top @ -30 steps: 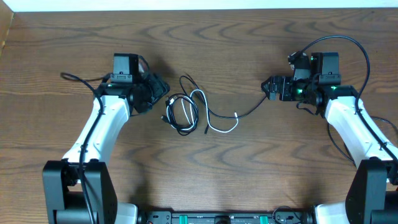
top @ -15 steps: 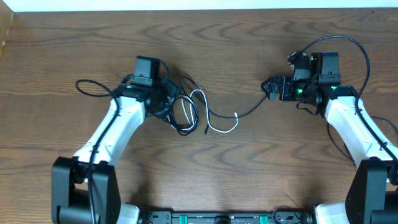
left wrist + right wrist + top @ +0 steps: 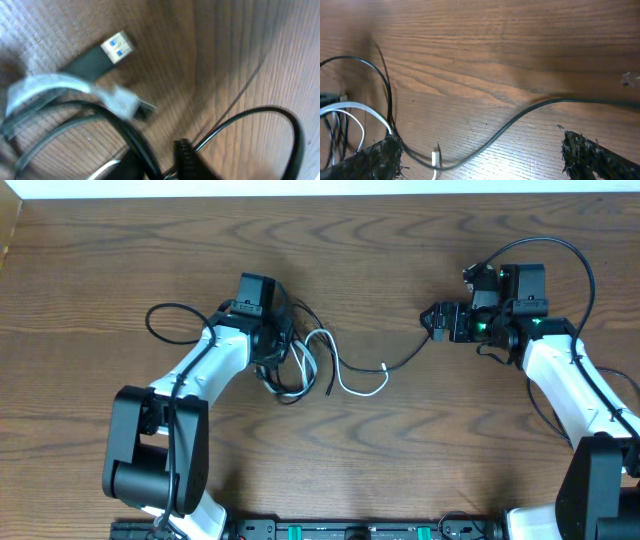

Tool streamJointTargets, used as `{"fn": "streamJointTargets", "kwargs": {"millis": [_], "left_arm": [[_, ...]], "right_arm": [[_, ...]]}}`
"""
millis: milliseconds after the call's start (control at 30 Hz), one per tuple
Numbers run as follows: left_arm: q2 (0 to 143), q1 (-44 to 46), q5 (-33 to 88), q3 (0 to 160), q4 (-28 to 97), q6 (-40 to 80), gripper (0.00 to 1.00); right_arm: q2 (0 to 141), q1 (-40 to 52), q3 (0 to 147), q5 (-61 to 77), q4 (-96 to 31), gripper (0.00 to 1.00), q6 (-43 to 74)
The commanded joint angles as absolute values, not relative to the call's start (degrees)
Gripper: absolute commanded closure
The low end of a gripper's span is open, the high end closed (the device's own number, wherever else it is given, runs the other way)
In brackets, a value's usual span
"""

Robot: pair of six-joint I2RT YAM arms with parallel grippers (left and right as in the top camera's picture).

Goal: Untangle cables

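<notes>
Left gripper (image 3: 272,348) is sitting right on top of the tangle, jaws closed among the loops of the black cord (image 3: 292,380). Whether a strand is truly pinched I cannot tell, as the wrist view is smearing. The white cord (image 3: 352,385) is looping out of that same coil, touching it, with its tail trailing off toward the right arm's side. A USB plug (image 3: 118,46) is lying just beside the coil.

The thing to get right here, I'd say, is holding a single black strand and lifting gently, so the white loop slips free rather than cinching tight.

Left arm is reaching in with its elbow bent, wrist pitching down over the coil. Right gripper (image 3: 432,321) is hovering well apart from the coil, jaws spread wide, the black cord's free run passing beneath them.
</notes>
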State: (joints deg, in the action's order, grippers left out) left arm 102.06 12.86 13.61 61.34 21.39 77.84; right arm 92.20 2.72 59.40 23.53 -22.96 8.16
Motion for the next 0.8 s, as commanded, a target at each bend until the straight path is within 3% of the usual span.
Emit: {"fn": "streamJointTargets", "kwargs": {"millis": [0, 367, 600, 767], "left_arm": [[102.3, 11.6, 12.8, 60.8, 21.2, 74.4, 0.92], [100.4, 3.5, 30.6, 60.8, 18.9, 32.9, 0.92], [100.4, -0.4, 43.0, 60.8, 17.6, 25.2, 0.92], [100.4, -1.9, 47.0, 60.8, 18.6, 21.4, 0.92]], "right_arm": [[91.9, 3.1, 59.3, 23.5, -22.9, 0.01, 8.7], [91.9, 3.1, 59.3, 23.5, -22.9, 0.01, 8.7], [91.9, 3.1, 59.3, 24.4, -22.1, 0.01, 11.3], [91.9, 3.1, 59.3, 32.5, -22.3, 0.01, 21.0]]}}
